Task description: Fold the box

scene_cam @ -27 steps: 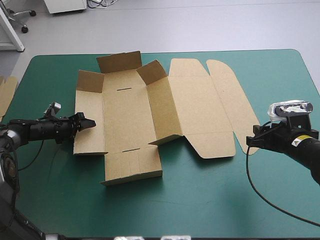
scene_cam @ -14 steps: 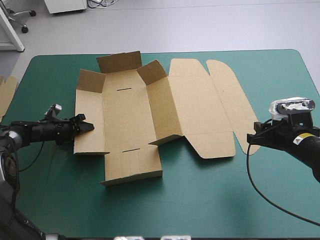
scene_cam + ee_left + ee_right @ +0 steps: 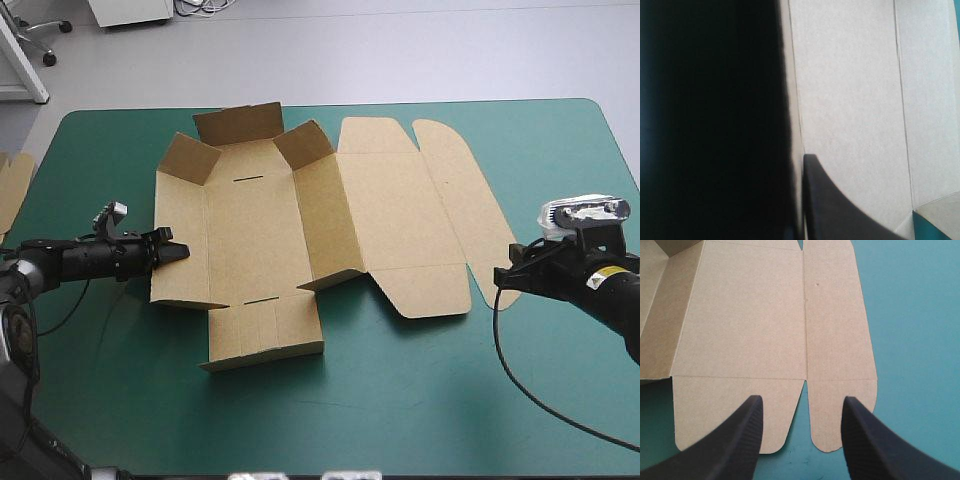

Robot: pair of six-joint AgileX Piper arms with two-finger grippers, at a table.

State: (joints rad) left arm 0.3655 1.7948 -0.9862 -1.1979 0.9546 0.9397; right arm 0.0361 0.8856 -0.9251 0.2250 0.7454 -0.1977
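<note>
Board first. In the high view the brown cardboard box, a cut sheet, lies left of centre on the teal-green table cover. It is mostly flat, with the far corner flaps and the middle wall tilted up and the lid panel flat toward the right. My left gripper is at the outer edge of the left wall panel. My right gripper hangs at the near tip of the lid's rounded tuck flap. A spare strip of brown board shows at the table's left edge.

Left wrist view: one black finger lies on pale board with its tip at the middle, a thin line of sheet beside it, then deep shadow — I read this gripper as clamped on the wall's edge, the other finger hidden.

Right wrist view: the black fingers stand well apart over the lid's end flaps, gripping nothing.

Step in hand, I judge, is raising the left wall, and the task is at an early stage. To do it well I'd swing the edge up in an arc about its crease rather than tug outward — otherwise the sheet slides. I'd also watch that the corner flap follows, and could press the lid with the right gripper to anchor it.
</note>
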